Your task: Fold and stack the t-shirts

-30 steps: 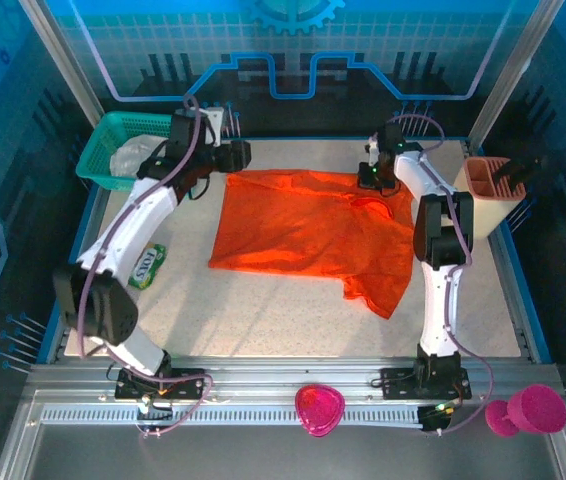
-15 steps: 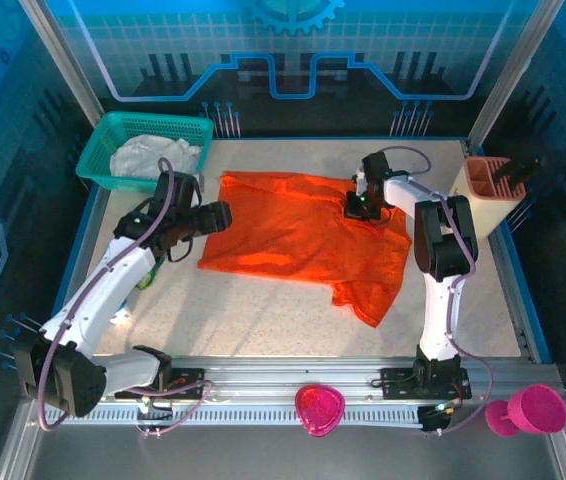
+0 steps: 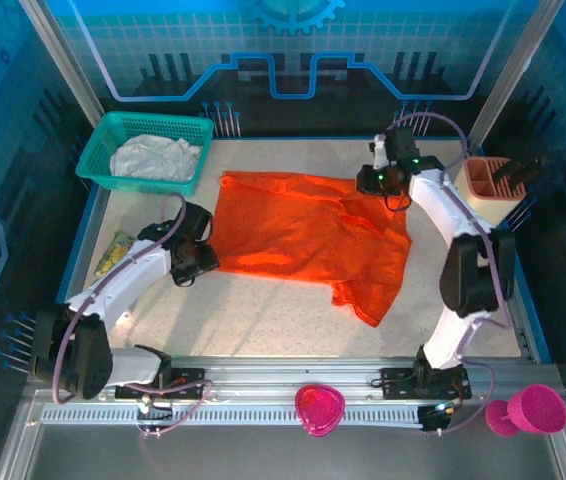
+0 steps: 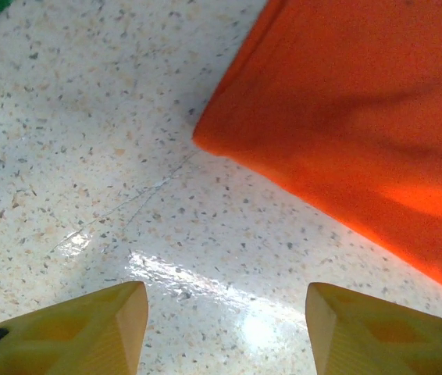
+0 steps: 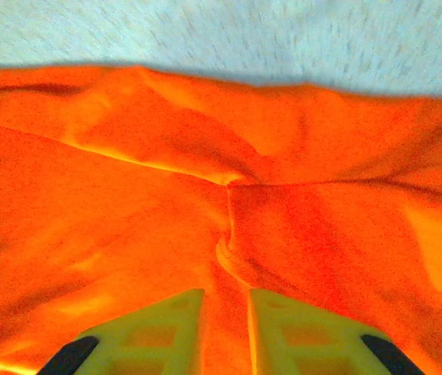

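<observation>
The orange t-shirt [image 3: 303, 235] lies spread and wrinkled across the middle of the table, one sleeve trailing toward the front right. A white t-shirt [image 3: 153, 157] is bunched in the teal basket. My left gripper [image 3: 195, 258] is low over bare table just left of the shirt's near-left corner [image 4: 205, 141]; in its wrist view the left gripper [image 4: 226, 301] is open with nothing between the fingers. My right gripper [image 3: 376, 180] hovers over the shirt's back right part. In the right wrist view the right gripper [image 5: 226, 295] has a narrow gap, and a pinched ridge of orange cloth [image 5: 229, 258] runs up to it.
The teal mesh basket [image 3: 98, 160] stands at the back left corner. A tan slotted holder [image 3: 493, 182] sits at the right edge. A green packet [image 3: 113, 255] lies by the left edge. Pink objects [image 3: 320, 408] rest on the front rail.
The left arm swung from the back by the basket down to the shirt's near-left corner, jaws narrowing a little. The right jaws parted from shut and the gripper rose.
</observation>
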